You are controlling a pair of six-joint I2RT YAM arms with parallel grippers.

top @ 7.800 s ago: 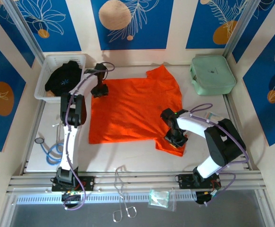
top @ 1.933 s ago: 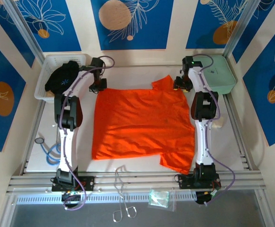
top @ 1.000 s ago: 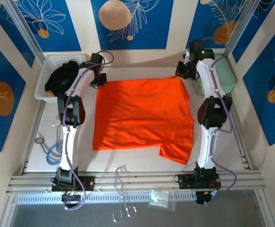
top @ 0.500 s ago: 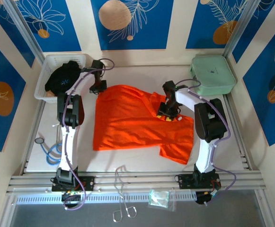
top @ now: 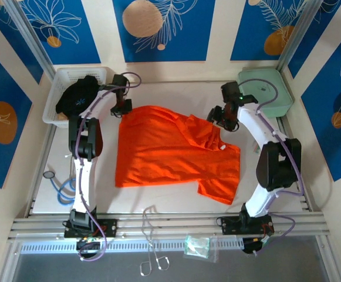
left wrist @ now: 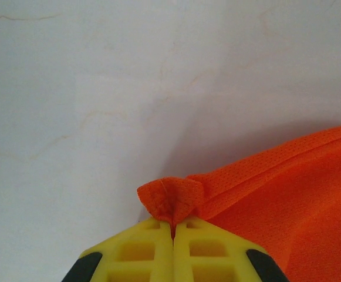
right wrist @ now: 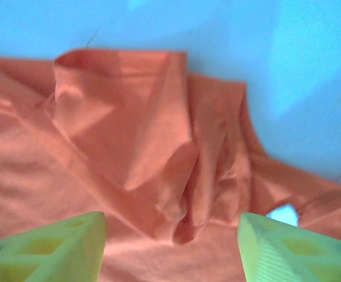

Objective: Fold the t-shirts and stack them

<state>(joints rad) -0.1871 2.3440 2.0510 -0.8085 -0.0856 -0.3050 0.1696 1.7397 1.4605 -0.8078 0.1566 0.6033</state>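
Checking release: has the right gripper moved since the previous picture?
Yes. The right gripper shifted right and farther back, closer to the mint-green case.

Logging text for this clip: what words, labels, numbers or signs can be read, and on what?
None readable as words or numbers.
black garment: pale-blue star-like mark, no letters.
orange t-shirt: plain, no print seen.
mint-green case: no lettering can be made out.
clear packet at the near edge: too small to read.

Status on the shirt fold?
Left gripper shut on orange t-shirt corner. Right gripper open over bunched edge. Black garment in basket. Green case beside right gripper.
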